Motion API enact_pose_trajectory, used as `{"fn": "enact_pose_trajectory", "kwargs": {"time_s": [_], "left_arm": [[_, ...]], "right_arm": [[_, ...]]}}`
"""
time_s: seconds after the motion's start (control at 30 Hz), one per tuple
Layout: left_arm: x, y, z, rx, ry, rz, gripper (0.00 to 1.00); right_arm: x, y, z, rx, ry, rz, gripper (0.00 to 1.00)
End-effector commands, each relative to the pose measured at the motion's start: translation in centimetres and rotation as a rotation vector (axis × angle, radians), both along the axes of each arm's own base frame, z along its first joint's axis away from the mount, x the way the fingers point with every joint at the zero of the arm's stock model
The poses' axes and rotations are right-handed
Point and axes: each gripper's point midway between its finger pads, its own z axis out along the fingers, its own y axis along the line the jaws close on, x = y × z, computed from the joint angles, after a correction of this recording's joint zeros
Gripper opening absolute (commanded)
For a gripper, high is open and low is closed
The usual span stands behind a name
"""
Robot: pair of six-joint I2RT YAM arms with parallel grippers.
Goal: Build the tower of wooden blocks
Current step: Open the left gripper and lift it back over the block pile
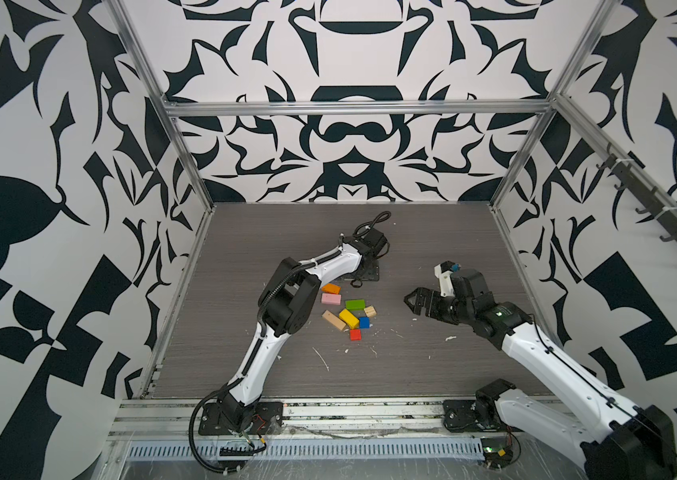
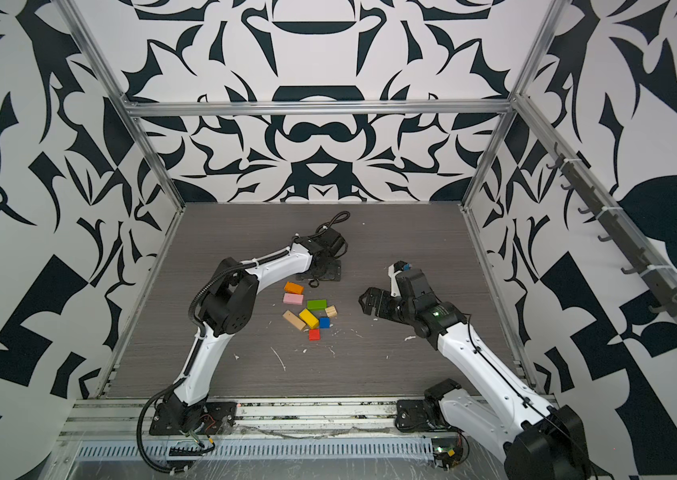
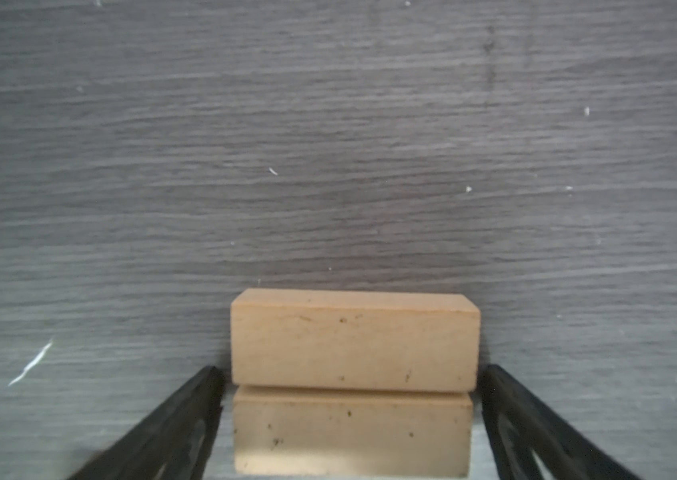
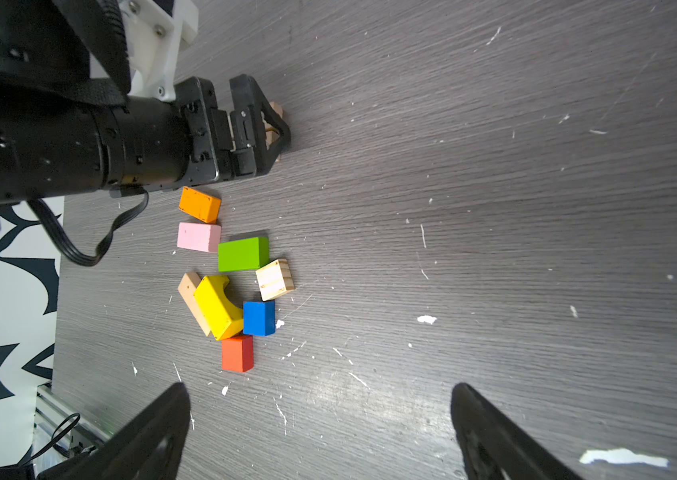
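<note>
Between the black fingers of the left pincer lay two plain wood blocks, one tan bar set flush along a long edge against a second tan bar. The pincer stood released: each finger sat just beside a bar end with a thin gap showing, gripping neither. Whether the pair lay side by side or one on the other, the wrist view did not settle. Both rested on the dark grey worktop.

Near that pincer, towards the robot's base, the remaining blocks lay loose on the worktop. An orange block was closest to it, with a pink block just beside. A green block came next, its corner near the pink one, and a plain cube sat just beside the green. A yellow block touched a third tan bar on one side and a blue square on the other. A red square lay just beside those two.

Farther out, the right pincer hung spread wide and empty. In both top views it was to the right of the cluster, well apart from every block. White flecks dotted the worktop.
</note>
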Motion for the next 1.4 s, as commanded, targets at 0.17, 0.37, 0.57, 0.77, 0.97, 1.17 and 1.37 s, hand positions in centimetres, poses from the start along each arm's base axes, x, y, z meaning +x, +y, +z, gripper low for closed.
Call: {"fn": "enact_pose_trajectory", "kwargs": {"time_s": [0.17, 0.37, 0.57, 0.77, 0.97, 1.17, 1.37], "left_arm": [[-1.6, 0.5, -0.1, 0.025, 0.036, -0.054, 1.00], [-1.1, 0.7, 2.2, 0.044, -0.012, -0.089, 0.99], [-0.5, 1.3, 4.2, 0.075, -0.072, -0.119, 1.00], [-1.3, 0.7, 6.0, 0.022, -0.086, -0.149, 0.99], [-3.0, 0.1, 7.0, -0.003, -0.068, -0.219, 1.00], [-5.7, 1.1, 7.6, -0.055, -0.041, -0.262, 1.00], [-9.2, 2.5, 7.4, -0.094, -0.007, -0.352, 1.00]], "right_arm": [[0.3, 0.2, 0.2, -0.003, -0.013, 0.009, 1.00], [0.4, 0.3, 0.1, -0.002, -0.015, 0.011, 1.00], [0.4, 0.4, 0.5, 0.003, -0.016, 0.018, 1.00], [0.6, 0.3, 0.7, -0.004, -0.017, 0.009, 1.00], [0.9, 1.2, 1.7, 0.049, -0.060, 0.040, 1.00], [0.9, 1.4, 2.4, 0.048, -0.091, 0.061, 1.00], [1.0, 1.2, 2.2, 0.038, -0.088, 0.057, 1.00]]}}
